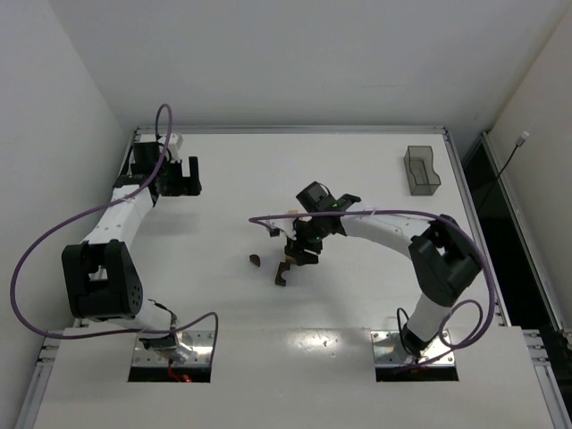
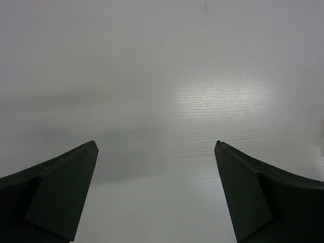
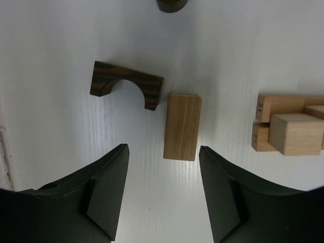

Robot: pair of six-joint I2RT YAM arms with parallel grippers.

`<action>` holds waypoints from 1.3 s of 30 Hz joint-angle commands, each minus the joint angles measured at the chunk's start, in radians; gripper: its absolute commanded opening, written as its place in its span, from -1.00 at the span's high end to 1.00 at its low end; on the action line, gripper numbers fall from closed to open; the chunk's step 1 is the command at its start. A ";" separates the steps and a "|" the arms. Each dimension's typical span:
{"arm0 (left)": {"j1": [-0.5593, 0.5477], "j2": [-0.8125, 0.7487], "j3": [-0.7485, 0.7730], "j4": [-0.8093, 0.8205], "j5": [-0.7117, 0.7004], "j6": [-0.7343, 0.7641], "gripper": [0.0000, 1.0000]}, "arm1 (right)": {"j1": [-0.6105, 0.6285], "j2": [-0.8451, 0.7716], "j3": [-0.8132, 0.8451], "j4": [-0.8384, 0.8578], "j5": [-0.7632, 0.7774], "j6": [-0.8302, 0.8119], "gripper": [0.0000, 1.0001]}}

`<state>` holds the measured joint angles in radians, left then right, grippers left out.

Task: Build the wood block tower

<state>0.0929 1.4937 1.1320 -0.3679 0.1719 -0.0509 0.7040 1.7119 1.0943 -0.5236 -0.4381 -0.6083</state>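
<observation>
The wood blocks [image 1: 281,275] lie near the middle of the surface [image 1: 357,304]. A tan cuboid [image 3: 182,126] lies flat in line with the gap between the right fingers [image 3: 109,195], which are partly open and grasp nothing. Just beside the cuboid's far end is a dark brown arch [image 3: 129,86]. On the cuboid's other side, set apart, is a low cluster of tan blocks [image 3: 291,131] with a cube resting on flatter pieces. The left fingers [image 2: 55,187] are also released and hang over bare surface near the far left corner. A grey tray [image 1: 421,170] stands far right.
</observation>
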 commanded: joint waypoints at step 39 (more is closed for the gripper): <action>-0.009 0.048 0.072 0.004 -0.037 0.016 -1.00 | 0.048 0.279 0.220 -0.003 0.033 -0.016 0.79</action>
<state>0.0929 1.5414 1.1683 -0.3725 0.1417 -0.0376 0.7406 1.9846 1.2739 -0.5163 -0.3923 -0.6102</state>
